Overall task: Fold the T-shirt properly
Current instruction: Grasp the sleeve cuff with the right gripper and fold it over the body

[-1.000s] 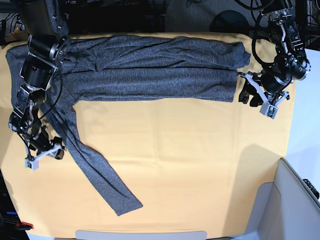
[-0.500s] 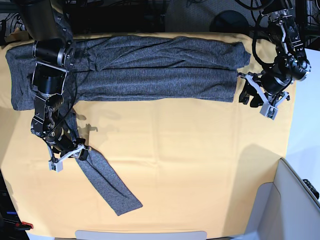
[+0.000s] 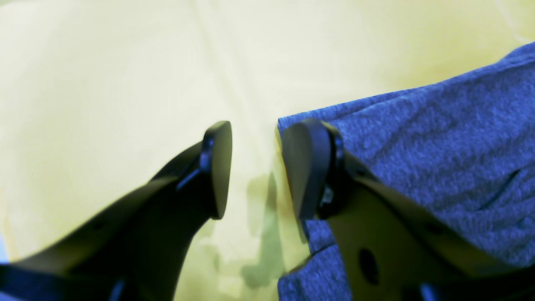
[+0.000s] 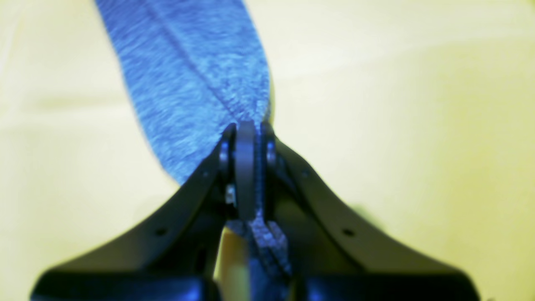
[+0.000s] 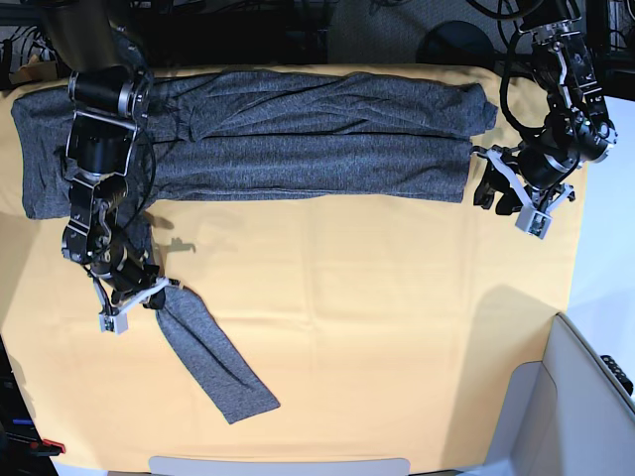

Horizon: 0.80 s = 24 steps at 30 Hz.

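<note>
- Two grippers are working at opposite ends of the T-shirt (image 5: 298,139), which is lying on the yellow-orange table cloth (image 5: 377,317); its body is stretching along the far edge, and one long sleeve (image 5: 213,362) is trailing diagonally toward the near side.
- Right gripper (image 4: 246,138) — a second ago it was hovering with its jaws apart beside the sleeve; now it is sitting over the sleeve's upper part with the jaws pressed together on a pinch of the grey knit, fabric showing above and below the pads in the right wrist view.
- Left gripper (image 3: 257,167) — its jaws are standing apart as they were a second ago, holding nothing; one fingertip (image 3: 307,167) is resting just over the corner of the shirt's folded end, the other over bare cloth.
- Meaning for the task — the sleeve is now caught, so the step in hand is probably carrying it up and across onto the body; the folding is at an early stage.
- Judged risk: the thin pinch may be slipping if pulled quickly.
</note>
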{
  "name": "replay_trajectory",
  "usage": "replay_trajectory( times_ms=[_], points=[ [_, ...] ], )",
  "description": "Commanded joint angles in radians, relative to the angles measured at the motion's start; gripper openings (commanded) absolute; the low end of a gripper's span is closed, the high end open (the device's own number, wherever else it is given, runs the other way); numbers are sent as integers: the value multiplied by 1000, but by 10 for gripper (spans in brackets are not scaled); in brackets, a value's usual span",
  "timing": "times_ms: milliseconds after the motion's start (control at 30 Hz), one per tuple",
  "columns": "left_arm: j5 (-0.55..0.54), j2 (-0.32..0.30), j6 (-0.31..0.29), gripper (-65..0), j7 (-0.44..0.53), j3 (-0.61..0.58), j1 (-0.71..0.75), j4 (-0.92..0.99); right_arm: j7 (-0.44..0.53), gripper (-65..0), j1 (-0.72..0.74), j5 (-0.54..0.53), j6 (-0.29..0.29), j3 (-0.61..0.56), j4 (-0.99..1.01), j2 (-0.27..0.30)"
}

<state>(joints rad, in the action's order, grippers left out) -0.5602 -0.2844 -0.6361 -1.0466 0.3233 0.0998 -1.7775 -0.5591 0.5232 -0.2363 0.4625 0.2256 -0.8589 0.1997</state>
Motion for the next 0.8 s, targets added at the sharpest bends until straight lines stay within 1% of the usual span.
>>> replay_trajectory(
  times_ms=[0,100,200,267,400,533,700,767],
  points=[
    [-16,-13,-3,-419,21,7,-13,-17,12,-650,-19,-13,8,-15,-98,10],
    [-16,-13,-3,-419,21,9,-13,-17,-37,-650,-150,-15,6,-56,-368,7],
    [-16,-13,-3,-419,21,9,-15,-17,-71,-650,-306,-8,6,-78,-647,-21],
    [-16,-13,-3,-419,21,6,-19,-17,-83,-650,-404,-7,6,-78,-805,-27],
    [-16,-9,-3,-419,21,3,-39,-17,-86,-650,-581,-7,6,-79,-1051,-27],
    [-16,-9,-3,-419,21,1,-41,-15,-86,-650,-722,-8,8,-79,-1181,-27],
    [-16,-9,-3,-419,21,1,-39,-15,-78,-650,-839,-13,9,-81,-1189,-24],
    [-16,-9,-3,-419,21,1,-36,-15,-78,-650,-865,-13,9,-107,-1190,-22]
  ],
)
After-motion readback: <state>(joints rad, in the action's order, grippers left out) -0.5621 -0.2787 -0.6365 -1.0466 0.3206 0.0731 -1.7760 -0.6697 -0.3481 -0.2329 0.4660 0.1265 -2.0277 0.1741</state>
